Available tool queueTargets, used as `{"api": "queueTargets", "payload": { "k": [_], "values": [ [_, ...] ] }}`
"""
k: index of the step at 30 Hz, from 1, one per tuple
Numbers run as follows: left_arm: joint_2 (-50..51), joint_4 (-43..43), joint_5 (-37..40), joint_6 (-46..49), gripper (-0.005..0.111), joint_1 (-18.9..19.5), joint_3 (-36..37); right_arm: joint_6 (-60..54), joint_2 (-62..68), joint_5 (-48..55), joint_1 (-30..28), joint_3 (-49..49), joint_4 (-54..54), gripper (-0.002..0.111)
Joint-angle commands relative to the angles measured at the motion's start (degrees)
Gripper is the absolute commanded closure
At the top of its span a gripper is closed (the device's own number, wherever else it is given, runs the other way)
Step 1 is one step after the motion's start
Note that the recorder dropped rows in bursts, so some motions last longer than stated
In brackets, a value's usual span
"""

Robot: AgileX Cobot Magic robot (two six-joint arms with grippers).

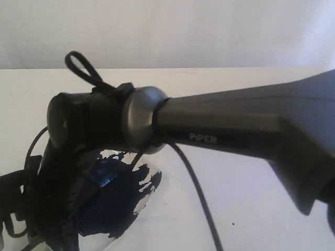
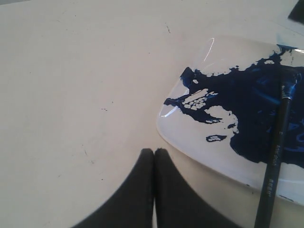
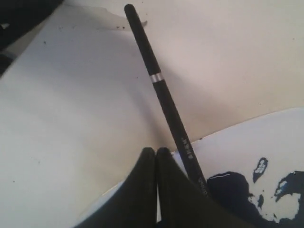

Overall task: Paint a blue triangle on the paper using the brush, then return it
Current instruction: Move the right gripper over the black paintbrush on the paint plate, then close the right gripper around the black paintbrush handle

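Pincer fully closed beside brush.

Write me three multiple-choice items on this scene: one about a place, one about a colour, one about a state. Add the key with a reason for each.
1. Where does the bristle end of the brush lie?
A. in the dark blue paint on the clear plate
B. inside a jar
C. raised in the air

2. What colour is the brush's handle?
A. red
B. black
C. yellow

3. How does the left gripper stand?
A. wide open
B. shut on the brush
C. shut, with nothing between its fingers

Key:
1 A: the left wrist view shows the tip resting in the paint.
2 B: both wrist views show a black handle.
3 C: its fingers meet, and the brush lies apart from them.
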Motion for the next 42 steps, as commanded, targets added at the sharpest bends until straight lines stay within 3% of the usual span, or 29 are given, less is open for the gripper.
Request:
{"api": "queueTargets", "payload": {
  "k": [1,15,23,25,42],
  "values": [
    [-0.28,-0.14,0.01,-0.04,0.107,-0.02,0.00,5.83,1.69,-0.08,2.83,-3.70,-10.17,0.108],
    [-0.28,-0.14,0.01,-0.04,0.107,-0.02,0.00,6.17,5.49,-1.47,3.05,-6.69,-14.22,0.107],
    [-0.28,-0.14,0.01,-0.04,0.107,-0.02,0.00,7.02,5.60,-1.47,3.05,-6.69,-15.45,0.073],
    [-0.28,-0.14,0.01,-0.04,0.107,-0.02,0.00,7.02,5.67,-2.43,3.05,-6.69,-15.45,0.069],
    [-0.28,-0.14,0.01,-0.04,0.107,-0.02,0.00,7.02,6.99,-4.31,3.05,-6.69,-16.95,0.068]
  ]
}}
